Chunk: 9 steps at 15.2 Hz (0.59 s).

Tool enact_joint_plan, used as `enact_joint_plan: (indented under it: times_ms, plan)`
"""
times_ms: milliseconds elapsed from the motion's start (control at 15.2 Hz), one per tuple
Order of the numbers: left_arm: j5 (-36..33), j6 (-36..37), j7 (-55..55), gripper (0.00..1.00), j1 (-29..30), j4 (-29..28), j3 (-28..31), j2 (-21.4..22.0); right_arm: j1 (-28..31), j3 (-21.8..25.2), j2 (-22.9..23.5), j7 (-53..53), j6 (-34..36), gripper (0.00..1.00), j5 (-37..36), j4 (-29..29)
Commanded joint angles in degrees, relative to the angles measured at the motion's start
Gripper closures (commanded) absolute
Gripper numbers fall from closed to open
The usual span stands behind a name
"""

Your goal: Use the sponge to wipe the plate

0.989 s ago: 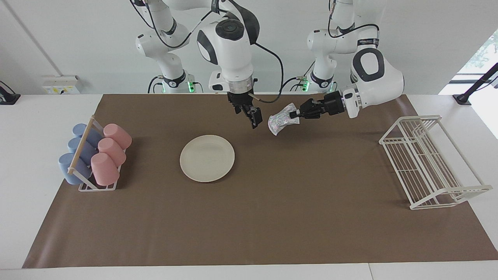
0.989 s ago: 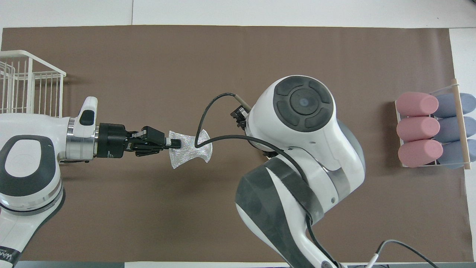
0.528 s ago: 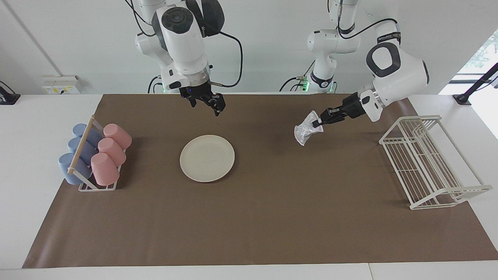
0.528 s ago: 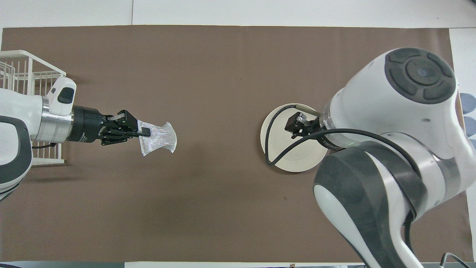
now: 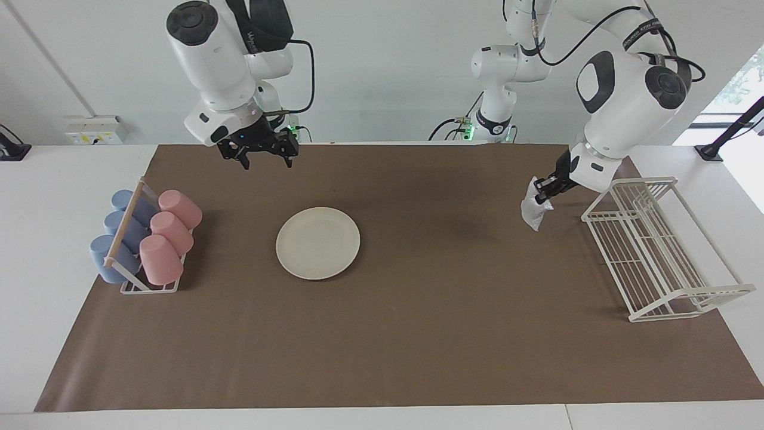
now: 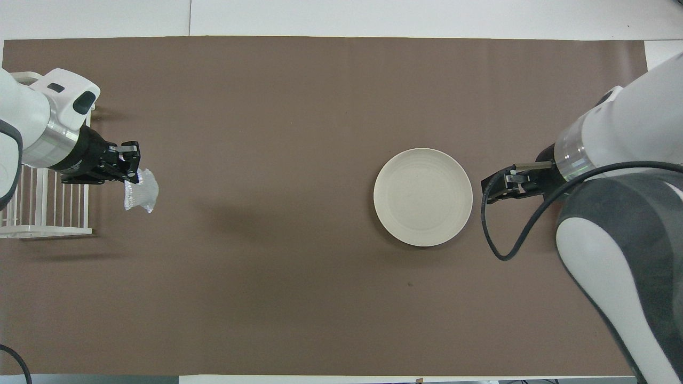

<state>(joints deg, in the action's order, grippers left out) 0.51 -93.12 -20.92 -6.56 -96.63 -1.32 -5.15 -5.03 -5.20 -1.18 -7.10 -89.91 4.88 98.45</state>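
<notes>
Sponge (image 5: pixel 532 210) in left gripper (image 5: pixel 544 190), well apart from plate (image 5: pixel 317 243).

A white table (image 5: pixel 54 251) carries a brown mat (image 5: pixel 418 334). On the mat lie the plate (image 5: pixel 318 243), beside the right gripper (image 5: pixel 262 156); a cup rack (image 5: pixel 146 239) beside it; and a wire rack (image 5: pixel 656 251), next to the left gripper (image 5: pixel 544 190).

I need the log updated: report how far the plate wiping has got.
Done: the sponge is picked up, shut in the left gripper, in the air beside the wire rack. In hand: nothing touches the plate, which lies flat on the mat; the right gripper hangs open above the mat near the cups. Left: carry the sponge away from the plate and let it go.
</notes>
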Motion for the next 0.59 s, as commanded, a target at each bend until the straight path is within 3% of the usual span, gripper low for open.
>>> enact_joint_plan:
  times_ms: [0, 264, 528]
  plan:
    - [-15.12, 7.68, -1.32, 1.00, -2.40, 8.64, 0.00, -4.61, 2.21, -0.43, -0.76, 5.86, 0.35, 0.00, -1.37, 0.61]
    - [-29.40, 8.57, -1.14, 1.00, -3.46, 8.65, 0.00, -4.78, 3.72, -0.34, -0.49, 8.07, 2.89, 0.00, -1.63, 0.51]
    - [-42.92, 7.34, -1.14, 1.00, -3.99, 8.56, -0.17, -6.89, 3.54, 3.78, -0.93, 8.24, 2.37, 0.00, -1.63, 0.51]
